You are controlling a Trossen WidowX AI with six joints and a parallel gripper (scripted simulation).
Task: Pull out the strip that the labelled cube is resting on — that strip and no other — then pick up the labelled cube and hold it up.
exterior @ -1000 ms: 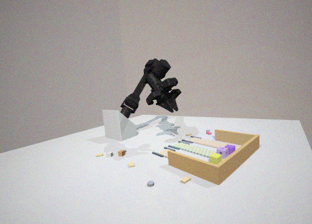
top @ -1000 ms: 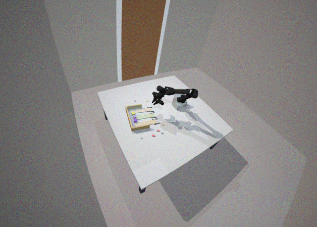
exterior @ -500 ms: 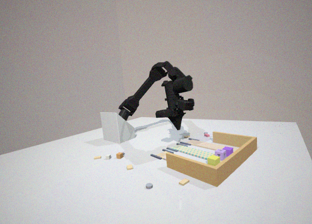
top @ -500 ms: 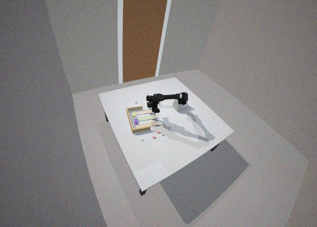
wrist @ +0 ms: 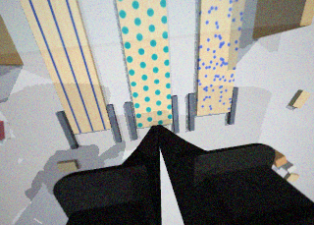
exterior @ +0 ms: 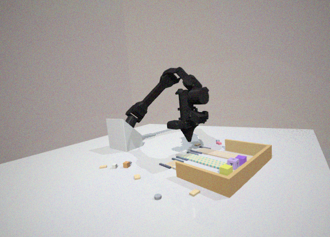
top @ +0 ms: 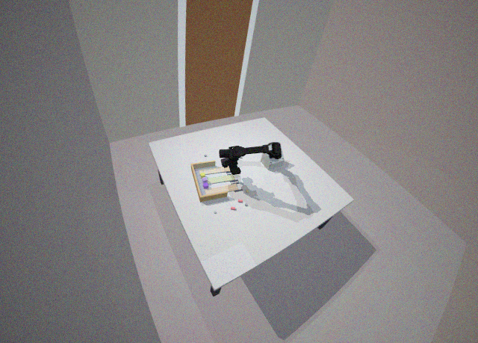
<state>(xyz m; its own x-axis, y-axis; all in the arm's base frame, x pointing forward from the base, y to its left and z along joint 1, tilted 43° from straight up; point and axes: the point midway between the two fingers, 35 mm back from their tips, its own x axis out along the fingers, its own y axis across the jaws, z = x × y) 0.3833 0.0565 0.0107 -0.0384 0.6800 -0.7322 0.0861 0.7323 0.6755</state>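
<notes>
White table (exterior: 80, 202), wooden tray (exterior: 210, 179) with three patterned strips. Claw (wrist: 159, 132) clenched on nothing, tip at near end of teal-dotted strip (wrist: 144, 53), long axis running straight ahead. Labelled cube (exterior: 233, 162) at far end, inside tray.

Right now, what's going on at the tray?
The single arm's gripper hangs point-down with its jaws shut on nothing, at the near end of the teal-dotted strip, the middle of three. The striped strip and blue-speckled strip lie either side. No strip looks pulled out yet; the three cubes sit at the wooden tray's far end.
</notes>
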